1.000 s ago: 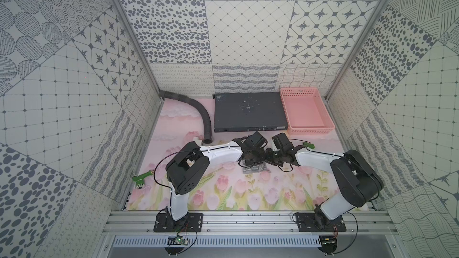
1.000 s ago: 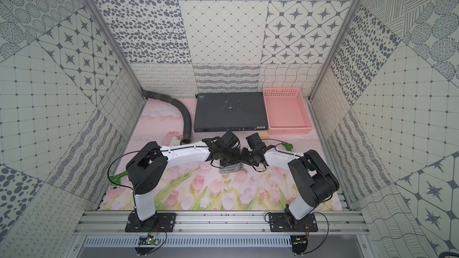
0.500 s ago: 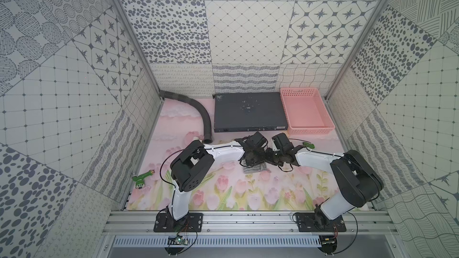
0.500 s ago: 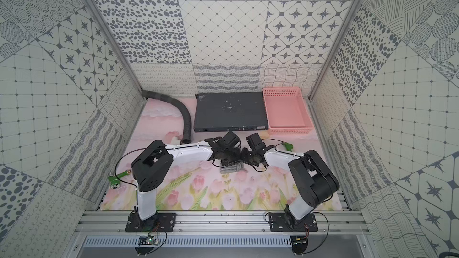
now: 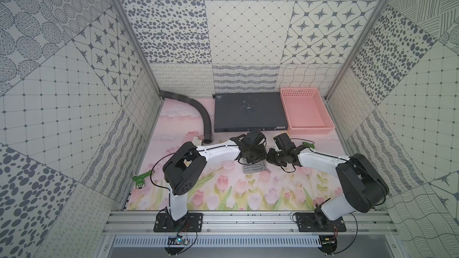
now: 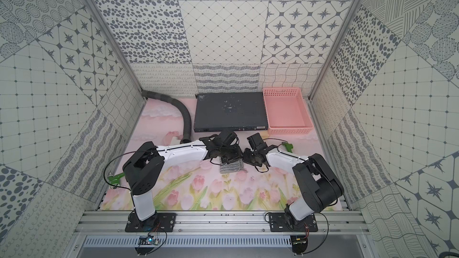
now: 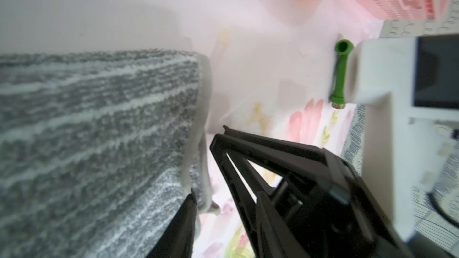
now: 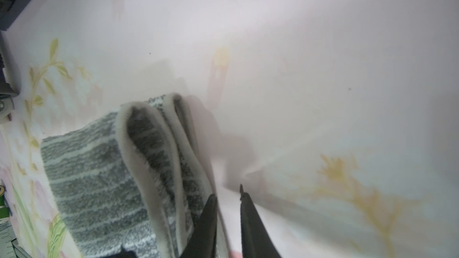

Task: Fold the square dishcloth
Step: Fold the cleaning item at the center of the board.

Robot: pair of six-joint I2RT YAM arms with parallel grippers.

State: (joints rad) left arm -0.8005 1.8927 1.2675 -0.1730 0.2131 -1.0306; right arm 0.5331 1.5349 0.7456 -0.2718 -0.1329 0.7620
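Left end effector (image 7: 207, 161): jaws stand apart at a moderate width and hold nothing. The square dishcloth (image 7: 99, 132) lies on the tabletop (image 5: 248, 194) to the outer side of one finger (image 7: 183, 224), and that finger is raised above the cloth's pale hemmed edge. The other finger (image 7: 273, 155) is over bare tabletop, clear of the cloth.

Right end effector (image 8: 226, 192): my jaws are narrow, with a slim gap between them, and I see nothing gripped. One finger (image 8: 206, 217) rests against the cloth's stacked edge; the other is over bare tabletop.

Dishcloth condition: folded into a small grey striped pack. In the right wrist view the pale hems of several layers bulge open toward my right end effector.

In both top views the dishcloth (image 5: 255, 168) (image 6: 231, 168) lies under and between my two end effectors, and its visible part extends from them toward my bases.

Beyond my end effectors, away from my bases, are a flat dark box (image 5: 248, 110) and a pink basket (image 5: 310, 130). A green pipe fitting (image 5: 306, 144) lies beside my right wrist, well apart from the cloth.
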